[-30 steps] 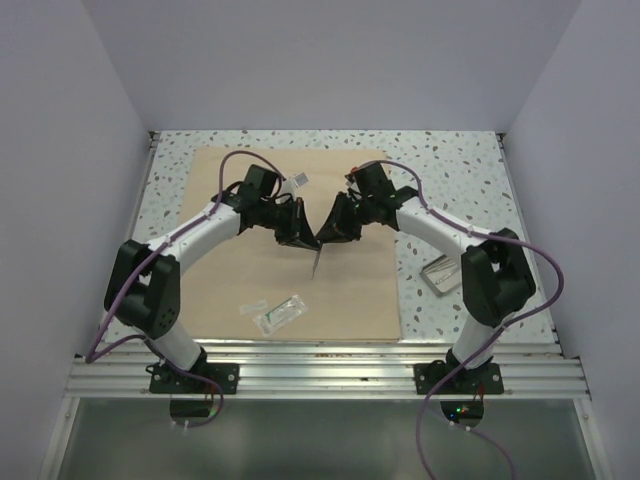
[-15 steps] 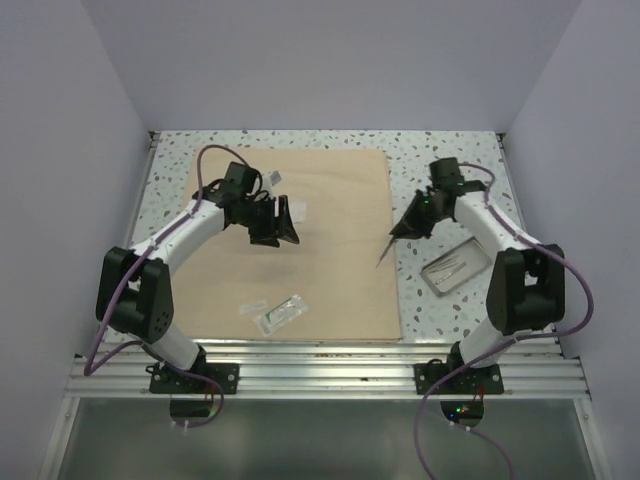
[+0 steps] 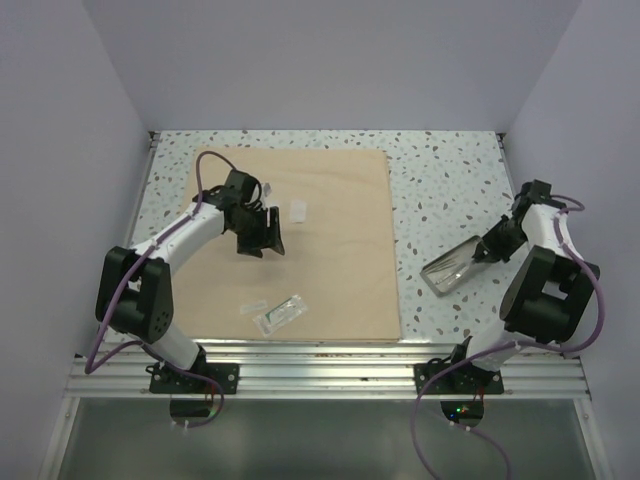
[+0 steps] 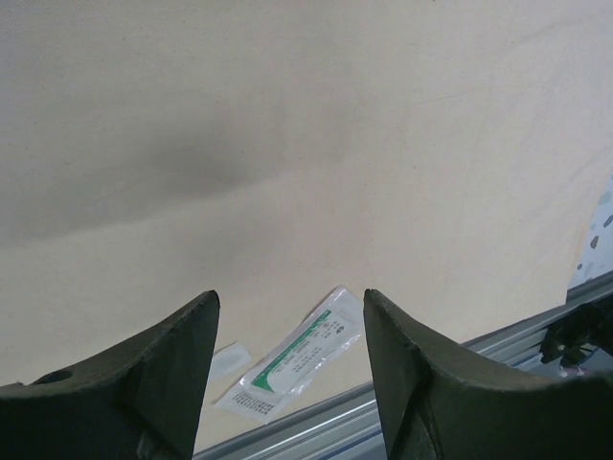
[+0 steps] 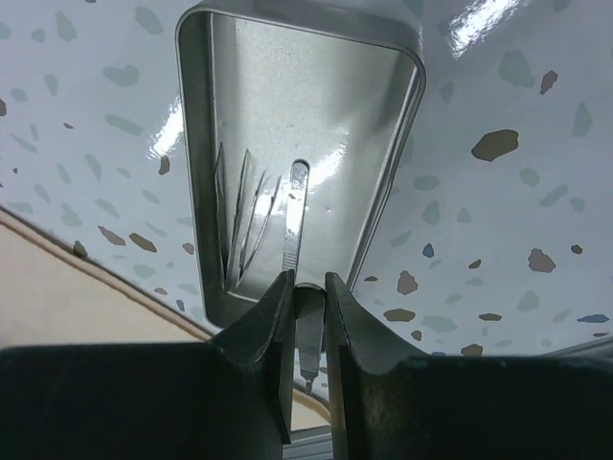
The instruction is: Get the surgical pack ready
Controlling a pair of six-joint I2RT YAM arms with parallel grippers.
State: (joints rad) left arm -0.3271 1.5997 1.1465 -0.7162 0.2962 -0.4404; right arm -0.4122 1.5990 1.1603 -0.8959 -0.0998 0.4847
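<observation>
Plainly, the pack point(image 3: 340, 230) lay spread flat on the surface point(image 3: 440, 170). Over the pack's left part, the left end effector point(image 3: 262, 243) hung partly open. Right of the pack, the right end effector point(image 5: 306, 287) pinched a slim metal tool point(image 5: 296, 216), its far end inside the tray point(image 5: 196, 144).

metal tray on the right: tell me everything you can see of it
Small, shiny metal tray, rectangular, rounded corners, low walls. It sits on the speckled table, right of the tan surgical pack, not touching it. A few thin metal tools lie inside. The right hand grips a slim flat instrument whose tip reaches over the rim into it.
</observation>
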